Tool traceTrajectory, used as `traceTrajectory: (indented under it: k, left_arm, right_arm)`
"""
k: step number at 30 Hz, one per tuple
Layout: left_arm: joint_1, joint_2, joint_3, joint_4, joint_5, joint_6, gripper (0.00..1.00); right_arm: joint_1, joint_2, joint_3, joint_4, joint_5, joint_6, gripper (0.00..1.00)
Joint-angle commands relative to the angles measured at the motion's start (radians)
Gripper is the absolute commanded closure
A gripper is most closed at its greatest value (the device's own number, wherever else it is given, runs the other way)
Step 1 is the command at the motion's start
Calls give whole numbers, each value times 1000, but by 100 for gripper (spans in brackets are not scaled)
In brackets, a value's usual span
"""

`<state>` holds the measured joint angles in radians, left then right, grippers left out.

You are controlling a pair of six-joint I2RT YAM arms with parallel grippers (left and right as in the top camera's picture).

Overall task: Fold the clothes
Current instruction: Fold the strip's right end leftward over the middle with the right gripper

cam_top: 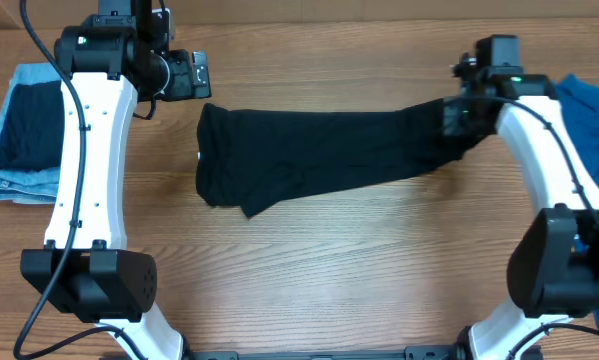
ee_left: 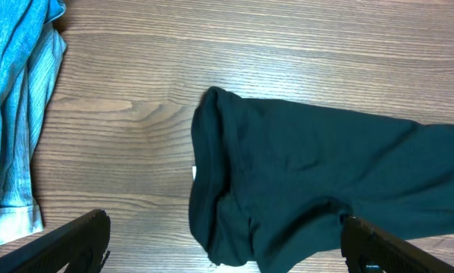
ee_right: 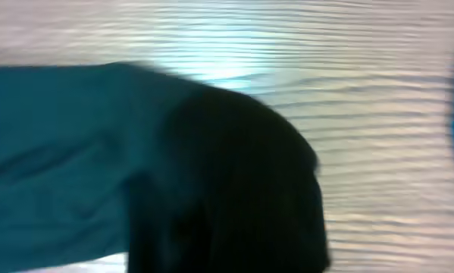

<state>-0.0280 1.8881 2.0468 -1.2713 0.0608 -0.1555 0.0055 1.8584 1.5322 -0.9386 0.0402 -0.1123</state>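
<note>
The jeans point(cam_top: 19, 135) lie far left. The left gripper point(cam_top: 203, 76) hangs wide open near the left end of the shirt point(cam_top: 319, 150), which stretches across mid-table. The right gripper point(cam_top: 459, 118) is clamped on its raised right end. The thin fabric could slip free, or drag bunched onto the blue garment point(cam_top: 591, 105)

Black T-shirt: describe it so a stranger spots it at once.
On the wooden table, look at the centre. The black T-shirt stretches sideways there, one end in the right pincer. Its neighbours, folded jeans and another garment, are blue.
</note>
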Motion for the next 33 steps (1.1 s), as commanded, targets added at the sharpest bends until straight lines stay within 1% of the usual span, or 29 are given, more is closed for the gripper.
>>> traceTrajectory:
  k: [1,7,12,21,24,28,33]
  left_arm:
    - [2,-3,18,0,10,-13,0]
    - [2,-3,18,0,11,-13,0]
    - [2,-3,18,0,11,-13,0]
    - [2,-3,18,0,10,-13,0]
    - [2,-3,18,0,10,-13,0]
    - [2,-3,18,0,10,-13,0]
    - [2,-3,18,0,10,-13,0]
  right_arm:
    - [112,0,28,3,-33,31,96]
    - [274,0,28,18,-35,118,96]
    - [358,0,28,72,-36,170,96]
    - [437,1,27,146,-144,173,96]
    - [456,11,26,160,-148,172,96]
    - [499,59,26,174,-148,165,96]
    - [563,160,26,218,-148,165,96]
